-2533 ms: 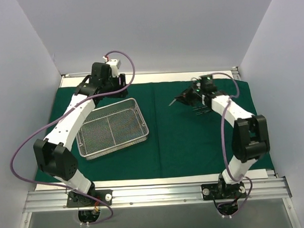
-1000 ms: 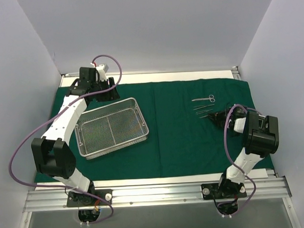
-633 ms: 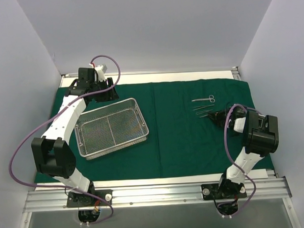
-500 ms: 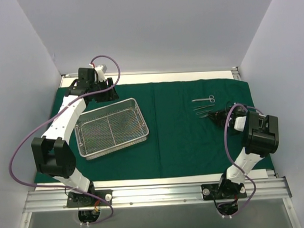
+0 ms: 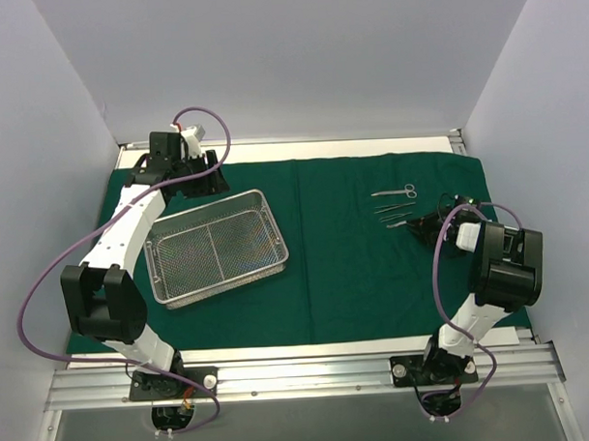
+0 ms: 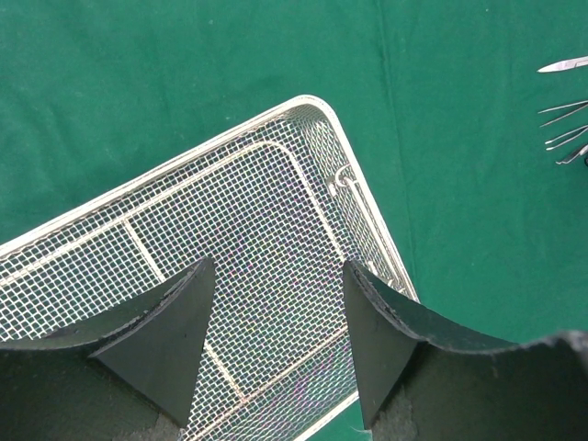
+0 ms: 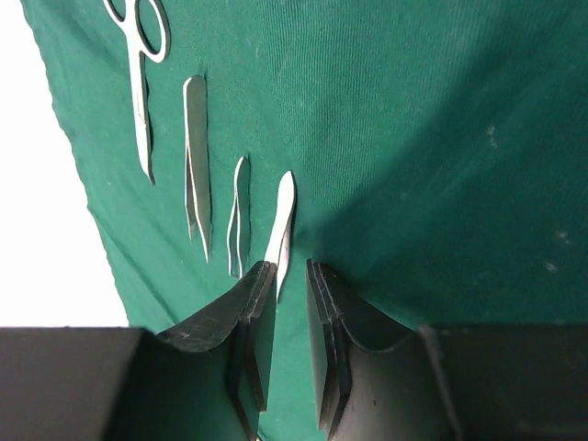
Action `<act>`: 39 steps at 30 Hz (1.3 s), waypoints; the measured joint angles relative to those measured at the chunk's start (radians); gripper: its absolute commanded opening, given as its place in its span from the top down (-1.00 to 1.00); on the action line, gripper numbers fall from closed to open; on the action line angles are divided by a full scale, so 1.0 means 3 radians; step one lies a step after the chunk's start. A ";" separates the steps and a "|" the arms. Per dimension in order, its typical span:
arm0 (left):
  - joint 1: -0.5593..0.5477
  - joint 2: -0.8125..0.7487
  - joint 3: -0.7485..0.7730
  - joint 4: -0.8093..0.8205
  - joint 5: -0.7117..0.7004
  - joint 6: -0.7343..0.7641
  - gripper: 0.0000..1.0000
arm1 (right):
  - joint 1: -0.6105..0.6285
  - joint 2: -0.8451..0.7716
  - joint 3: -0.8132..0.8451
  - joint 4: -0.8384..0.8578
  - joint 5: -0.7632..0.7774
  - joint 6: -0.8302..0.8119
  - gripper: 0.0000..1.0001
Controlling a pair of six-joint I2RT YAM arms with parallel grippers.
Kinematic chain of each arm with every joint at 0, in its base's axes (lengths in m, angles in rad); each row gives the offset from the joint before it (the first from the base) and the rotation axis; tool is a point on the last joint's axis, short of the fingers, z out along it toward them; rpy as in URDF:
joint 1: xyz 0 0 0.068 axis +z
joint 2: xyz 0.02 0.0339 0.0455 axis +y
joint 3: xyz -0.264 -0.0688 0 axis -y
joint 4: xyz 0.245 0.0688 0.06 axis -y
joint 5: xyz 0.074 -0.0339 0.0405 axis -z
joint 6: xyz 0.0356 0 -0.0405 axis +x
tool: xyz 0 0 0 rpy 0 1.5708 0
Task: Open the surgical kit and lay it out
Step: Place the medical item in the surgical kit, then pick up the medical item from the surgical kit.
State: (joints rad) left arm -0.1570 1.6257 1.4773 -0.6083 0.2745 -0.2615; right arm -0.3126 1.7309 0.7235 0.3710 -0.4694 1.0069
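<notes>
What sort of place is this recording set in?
Likely a robotics lab cell staged as a surgical prep table: plain walls, an aluminium mounting rail, and a green drape holding a wire-mesh tray and laid-out instruments.

A broad strip of bare green drape (image 5: 340, 262) lies open between the wire-mesh tray (image 5: 216, 247) at left and the metal instruments (image 5: 395, 203) at far right, which the right tool (image 5: 420, 224) crowds.

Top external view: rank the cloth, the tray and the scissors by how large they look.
1. The cloth, largest by far.
2. The tray, lying on the left half of the cloth.
3. The scissors, much smaller, on the right.
</notes>
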 measured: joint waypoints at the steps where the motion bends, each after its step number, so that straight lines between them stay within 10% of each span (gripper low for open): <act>1: 0.0004 0.0000 -0.0010 0.0003 0.0001 -0.0003 -0.33 | 0.0005 -0.0006 0.0000 -0.0009 0.0006 -0.0009 0.56; 39: 0.0056 -0.0046 -0.0189 0.0097 0.0100 -0.0050 -0.49 | 0.0573 0.0276 0.1541 -0.2177 0.1053 -0.0509 0.33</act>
State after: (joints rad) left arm -0.1402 1.6119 1.4204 -0.5793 0.3046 -0.2764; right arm -0.1406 1.8137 1.1858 -0.2821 -0.1535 0.8543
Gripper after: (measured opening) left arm 0.744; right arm 0.337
